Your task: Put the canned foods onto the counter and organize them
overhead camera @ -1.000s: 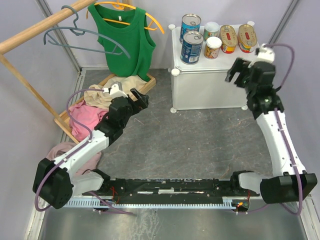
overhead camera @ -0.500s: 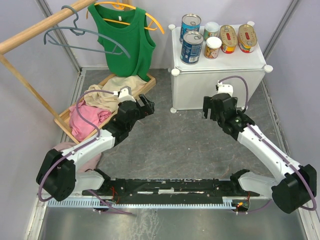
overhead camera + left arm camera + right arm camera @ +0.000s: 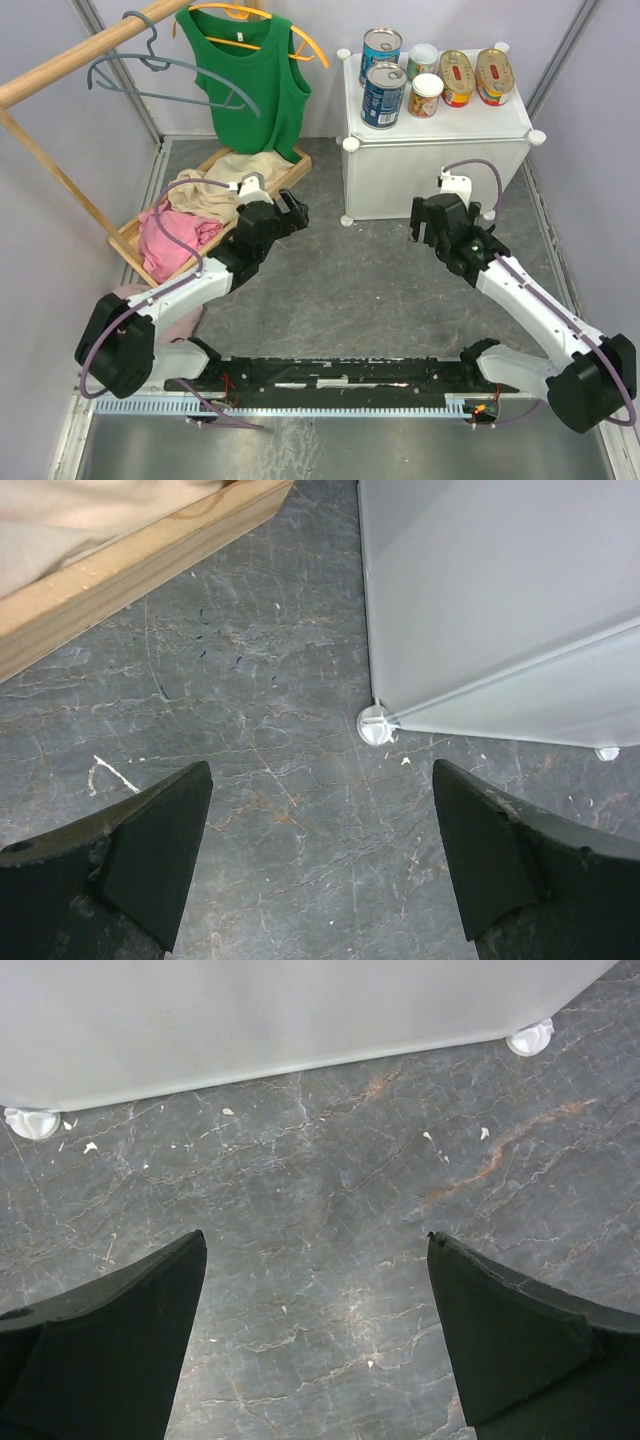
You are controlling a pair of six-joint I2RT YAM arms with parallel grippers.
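Observation:
All six cans stand on the white cube counter at the back right: two tall blue tins, a green-label can, an orange-label can and two flat oval yellow-red tins. My left gripper is open and empty, low over the floor left of the counter's front left foot. My right gripper is open and empty, low in front of the counter's front wall. No can shows in either wrist view.
A shallow wooden tray of clothes lies at the left, its edge in the left wrist view. A wooden rail with a green top on hangers stands at the back left. Grey marble floor lies between the arms.
My right arm came down from beside the counter top to the floor in front of the counter. My left gripper moved slightly right towards the counter's foot. The cans have not moved.

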